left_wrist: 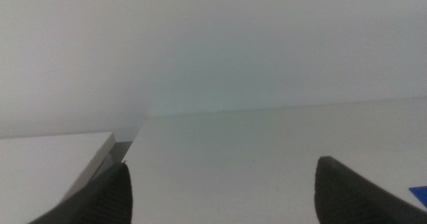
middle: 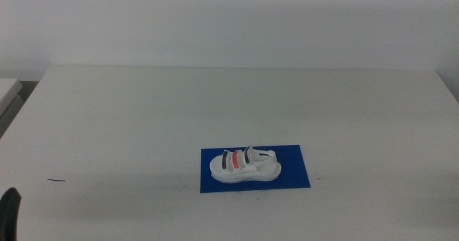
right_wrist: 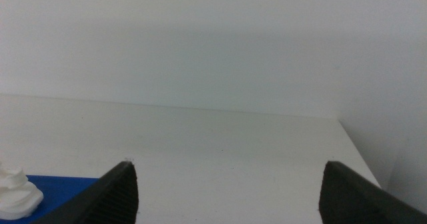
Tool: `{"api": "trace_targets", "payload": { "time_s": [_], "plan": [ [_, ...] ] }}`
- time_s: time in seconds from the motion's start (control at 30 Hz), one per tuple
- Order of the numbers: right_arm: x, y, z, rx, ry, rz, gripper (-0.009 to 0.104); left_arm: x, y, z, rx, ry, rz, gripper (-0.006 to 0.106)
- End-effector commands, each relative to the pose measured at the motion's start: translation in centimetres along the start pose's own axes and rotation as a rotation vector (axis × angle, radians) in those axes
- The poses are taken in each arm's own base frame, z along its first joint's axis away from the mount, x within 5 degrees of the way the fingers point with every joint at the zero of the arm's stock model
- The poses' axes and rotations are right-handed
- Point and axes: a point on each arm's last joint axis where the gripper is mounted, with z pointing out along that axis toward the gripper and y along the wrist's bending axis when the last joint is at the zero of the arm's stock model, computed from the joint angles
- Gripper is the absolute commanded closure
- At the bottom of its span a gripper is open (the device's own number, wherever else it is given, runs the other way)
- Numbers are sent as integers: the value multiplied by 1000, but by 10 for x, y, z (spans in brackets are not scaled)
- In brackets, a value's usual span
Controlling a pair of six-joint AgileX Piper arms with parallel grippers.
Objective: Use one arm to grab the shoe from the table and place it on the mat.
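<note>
The white shoe [middle: 244,165] with dark and red straps lies on its sole on the deep-blue mat [middle: 294,176], near the front middle of the white table [middle: 143,119]. No gripper touches it. My left gripper [left_wrist: 223,184] is open and empty, high at the front left; only a dark bit of it [middle: 9,211] shows in the middle view. My right gripper [right_wrist: 230,187] is open and empty, out of the middle view. Its wrist view shows the shoe's white end [right_wrist: 17,192] and the mat's edge [right_wrist: 63,184]. A corner of the mat [left_wrist: 419,193] shows in the left wrist view.
A small dark mark [middle: 56,180] lies on the table at the front left. A second white surface [middle: 8,90] stands beside the table's left edge, also in the left wrist view [left_wrist: 53,157]. A plain white wall [middle: 229,19] rises behind the table.
</note>
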Motion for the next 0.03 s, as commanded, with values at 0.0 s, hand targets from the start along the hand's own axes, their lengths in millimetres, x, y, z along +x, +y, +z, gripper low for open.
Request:
{"api": "trace_targets", "payload": {
  "time_s": [0.0],
  "plan": [
    [1, 0, 0, 8, -2, 5, 13, -1, 0, 0, 1, -7, -7, 7]
  ]
}}
